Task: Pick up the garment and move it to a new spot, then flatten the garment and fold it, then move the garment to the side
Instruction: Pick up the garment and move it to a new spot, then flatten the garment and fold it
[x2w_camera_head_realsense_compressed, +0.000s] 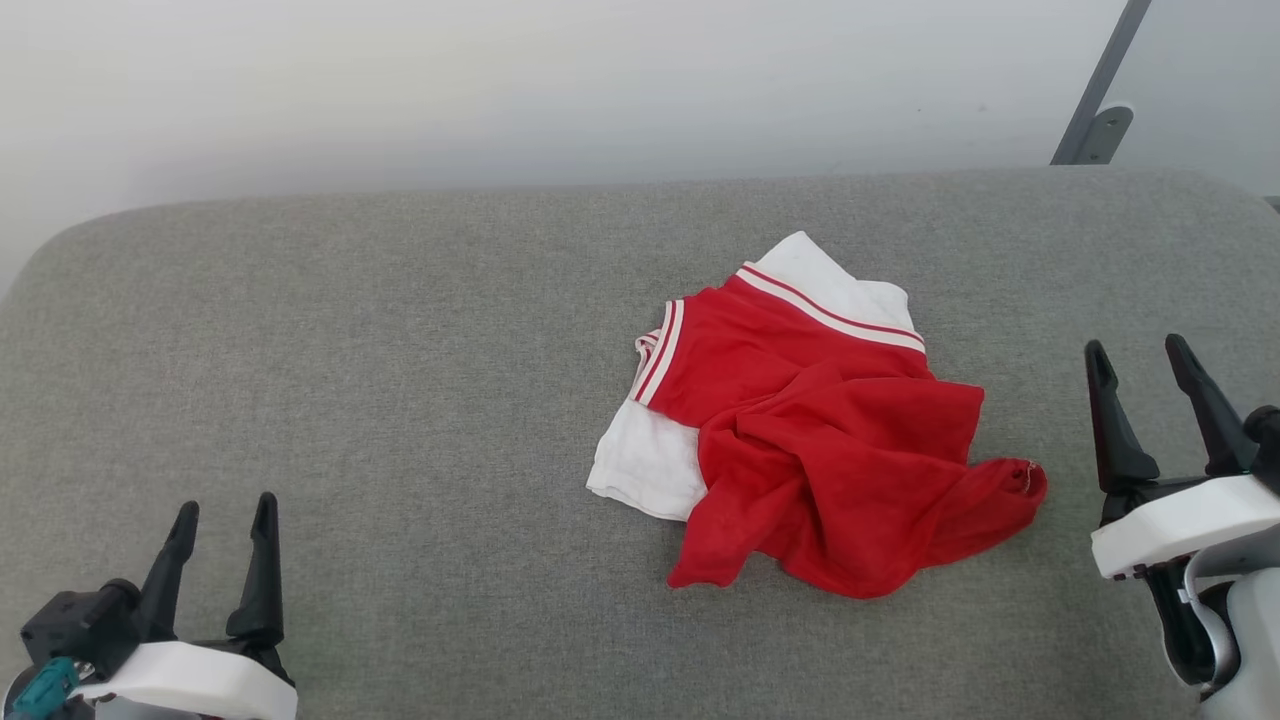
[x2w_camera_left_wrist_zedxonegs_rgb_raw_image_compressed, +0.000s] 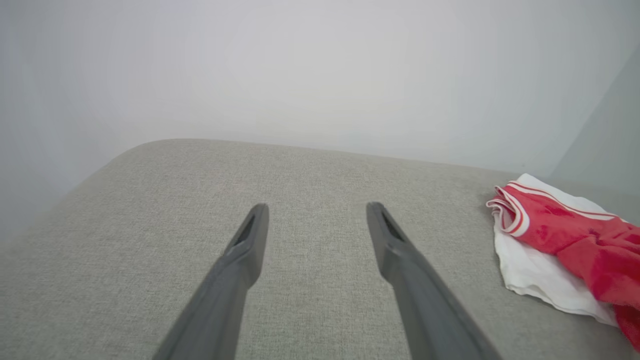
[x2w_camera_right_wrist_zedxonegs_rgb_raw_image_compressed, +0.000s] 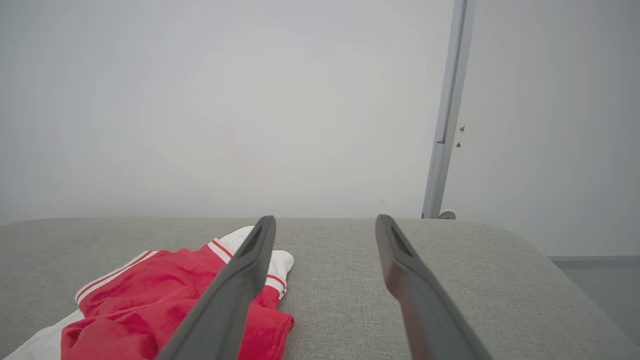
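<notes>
The garment (x2w_camera_head_realsense_compressed: 800, 420), a red shirt with white sleeves and red-and-white striped trim, lies crumpled right of centre on the grey cushioned surface (x2w_camera_head_realsense_compressed: 400, 350). My left gripper (x2w_camera_head_realsense_compressed: 222, 510) stands open at the lower left, far from the garment, nothing between its fingers. Open too, my right gripper (x2w_camera_head_realsense_compressed: 1140, 352) hovers at the right edge, a short way right of the garment's red hem. In the left wrist view the garment (x2w_camera_left_wrist_zedxonegs_rgb_raw_image_compressed: 565, 245) sits far right of the open left gripper (x2w_camera_left_wrist_zedxonegs_rgb_raw_image_compressed: 317, 207). The right wrist view has the garment (x2w_camera_right_wrist_zedxonegs_rgb_raw_image_compressed: 165, 300) low on the left, partly behind one finger of the right gripper (x2w_camera_right_wrist_zedxonegs_rgb_raw_image_compressed: 325, 220).
A pale wall (x2w_camera_head_realsense_compressed: 560, 90) rises behind the surface. At the back right a grey metal post (x2w_camera_head_realsense_compressed: 1100, 90) with its foot stands just past the surface's far edge. The surface's corners are rounded, and its left half (x2w_camera_head_realsense_compressed: 300, 400) is bare fabric.
</notes>
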